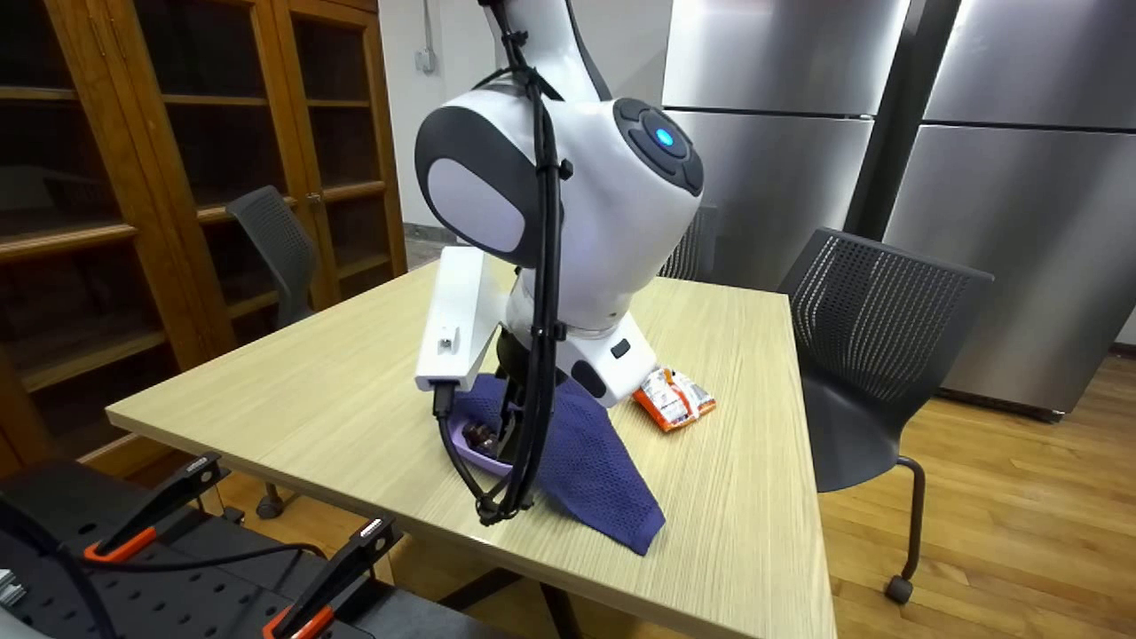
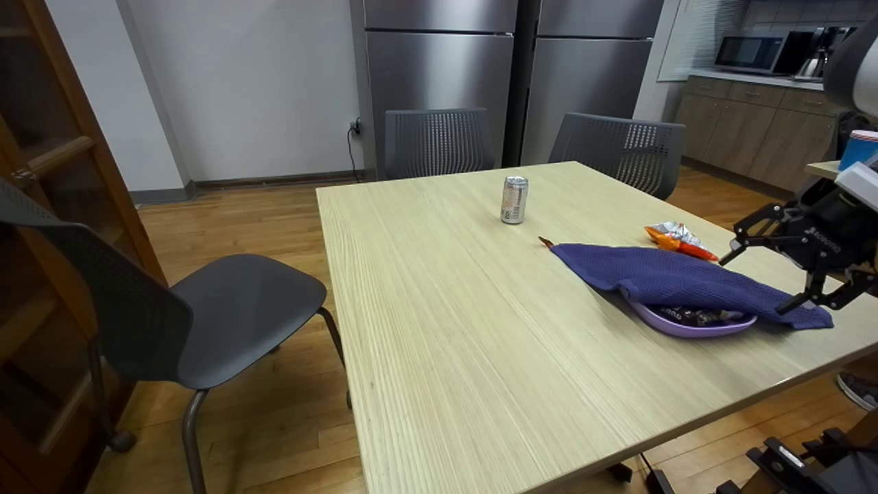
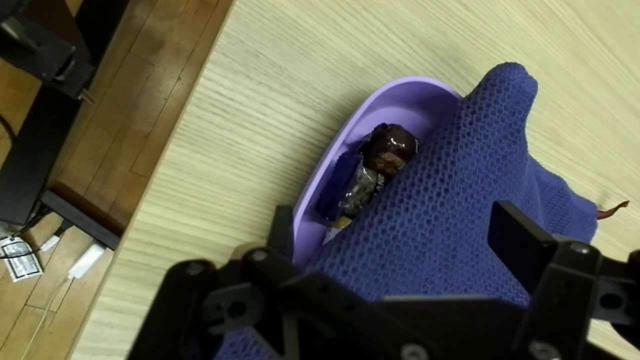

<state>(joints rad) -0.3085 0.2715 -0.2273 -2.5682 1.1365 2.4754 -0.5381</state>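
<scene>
In an exterior view, the white robot arm is filling the middle of the frame, its cables largely hiding the jaws. Below it, a blue waffle-weave towel is lying over a lavender dish on the worktop; to the right, an orange-and-white snack packet is showing print too small to read.

In an exterior view, the jaws are standing wide apart at the right edge, near the towel, holding nothing, "ROBOTIQ" showing on their housing. A silver can is standing right of the upper centre, its lettering unclear.

In the wrist view, the jaws are hanging apart at the bottom, above the towel. In the dish, mid-frame, a clear-and-blue wrapper is showing "LAND" beside a glossy dark-brown item.
</scene>
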